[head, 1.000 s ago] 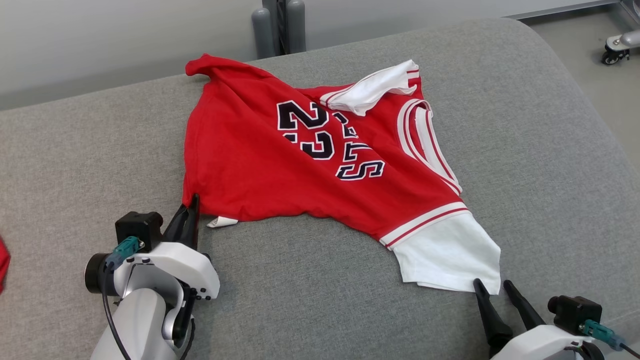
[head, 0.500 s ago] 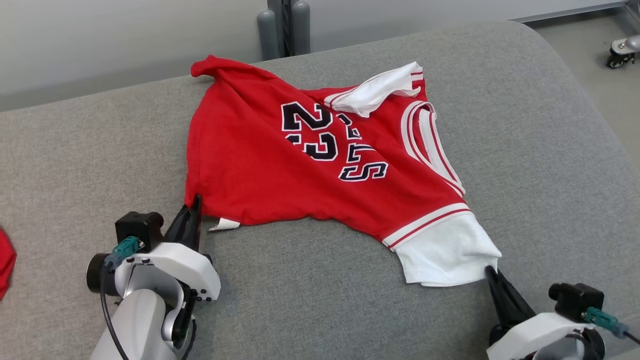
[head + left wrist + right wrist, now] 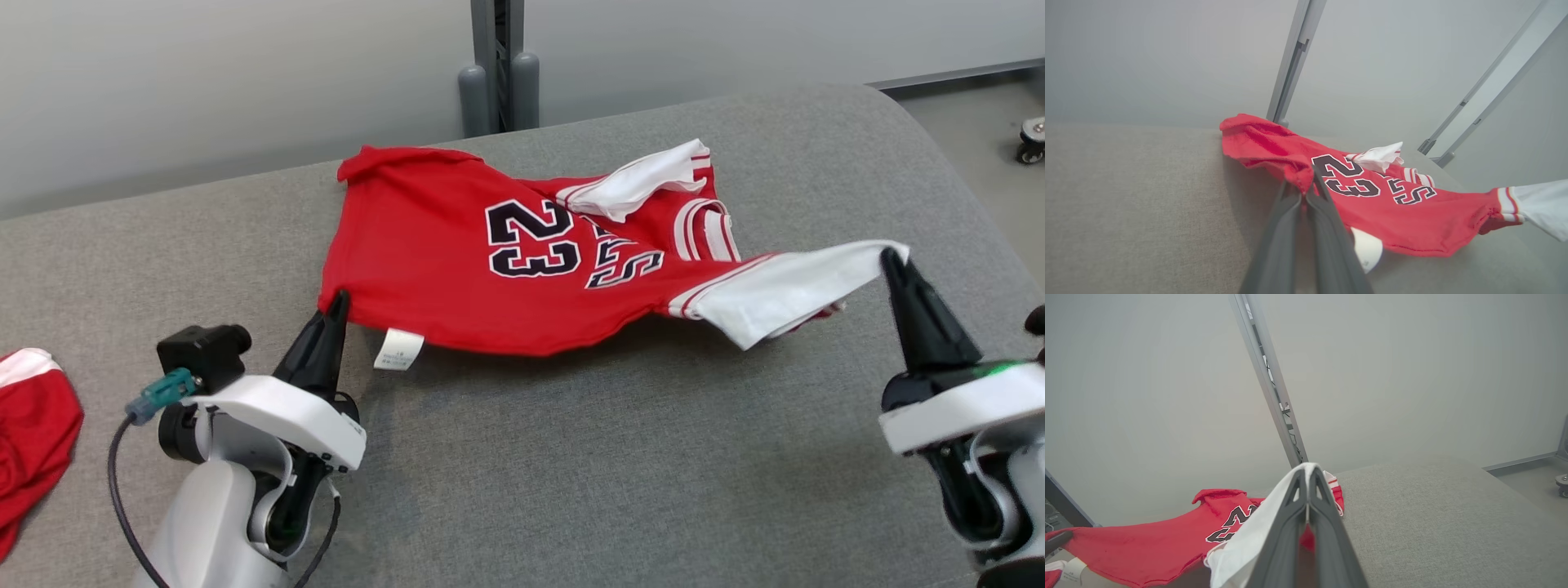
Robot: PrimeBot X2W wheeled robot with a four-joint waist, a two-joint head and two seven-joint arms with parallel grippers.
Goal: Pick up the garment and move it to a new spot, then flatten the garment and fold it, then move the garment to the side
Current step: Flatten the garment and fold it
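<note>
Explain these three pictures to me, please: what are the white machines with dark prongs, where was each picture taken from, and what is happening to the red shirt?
This is one robot with two arms. The wide picture comes from a camera on its head, looking down at a grey padded surface. The other two come from cameras on its wrists, each looking along that arm's own jaws. On the surface lies a red jersey with the number 23. The left arm has its jaws shut on the jersey's near red corner, beside a white label. The right arm has its jaws shut on the white sleeve, holding it above the surface. Another red cloth lies at the far left edge.
</note>
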